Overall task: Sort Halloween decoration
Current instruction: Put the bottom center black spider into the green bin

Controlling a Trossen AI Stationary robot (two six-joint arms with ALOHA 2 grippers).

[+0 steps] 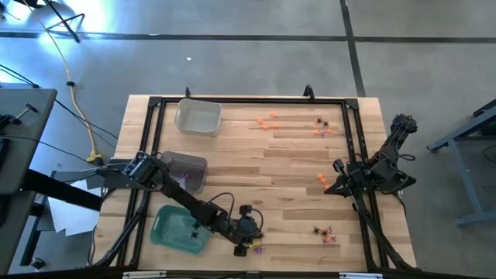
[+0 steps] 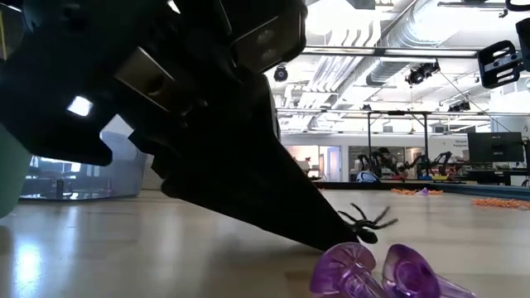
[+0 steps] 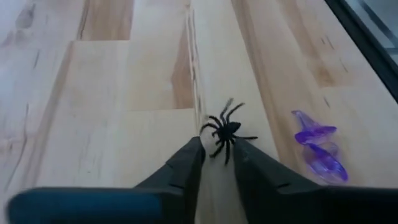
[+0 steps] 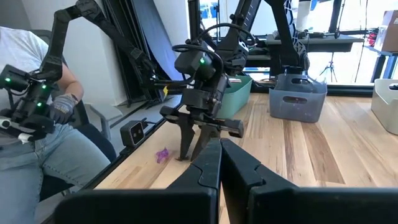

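The spider (image 3: 225, 130) lies just past the tips of the left jaws (image 3: 217, 152) – these stand narrowly apart, the right arm waits far away with jaws together.

Black spider (image 3: 224, 131), translucent purple trinkets (image 3: 318, 151), pale wood table (image 3: 112, 124)

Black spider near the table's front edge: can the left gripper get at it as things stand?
Probably yes. The left gripper is down at the wood with the black spider right at its fingertips, partly between them. Nothing blocks it; the purple trinkets lie off to one side.
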